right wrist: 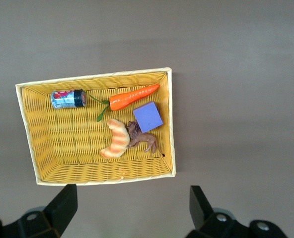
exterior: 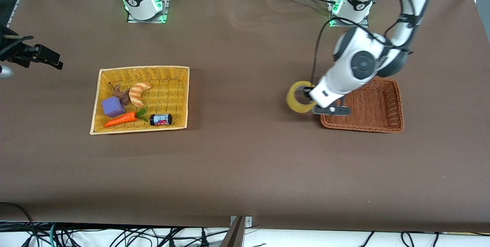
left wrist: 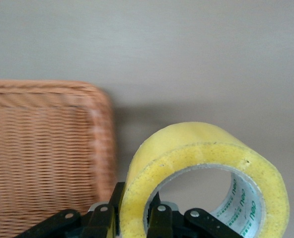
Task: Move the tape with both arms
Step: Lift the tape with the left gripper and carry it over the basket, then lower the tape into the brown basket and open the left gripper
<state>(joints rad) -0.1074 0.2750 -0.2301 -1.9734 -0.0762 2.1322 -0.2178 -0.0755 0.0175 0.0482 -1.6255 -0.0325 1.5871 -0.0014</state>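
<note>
- At the right of centre in the front view, the left gripper (exterior: 308, 98) is clamped on the tape (exterior: 298, 97), a pale-yellow roll with its hole facing up, held by its wall with one finger inside the hole.
- The tape sits just outside the rim of the brown wicker basket (exterior: 377, 113), toward the right arm's end of the table from it.
- In the left half of the same frame, a yellow wicker basket (exterior: 174, 74) holds a striped croissant toy (exterior: 138, 93), a purple block (exterior: 113, 107), a toy carrot (exterior: 121, 119), a small dark can (exterior: 160, 119) and a brown figure (exterior: 121, 94).
- At the far left edge, the right gripper (exterior: 48, 58) waits above the table.
- In the lower right of the left wrist view, the tape (left wrist: 206, 168) shows green print inside its core, unreadable from the front; black fingers (left wrist: 159, 220) pinch its wall, and the brown basket (left wrist: 47, 148) lies at left.
- Along the bottom of the right wrist view, the right gripper (right wrist: 132, 208) stands spread wide and empty over the yellow basket (right wrist: 33, 148); the tape is not in this frame.
</note>
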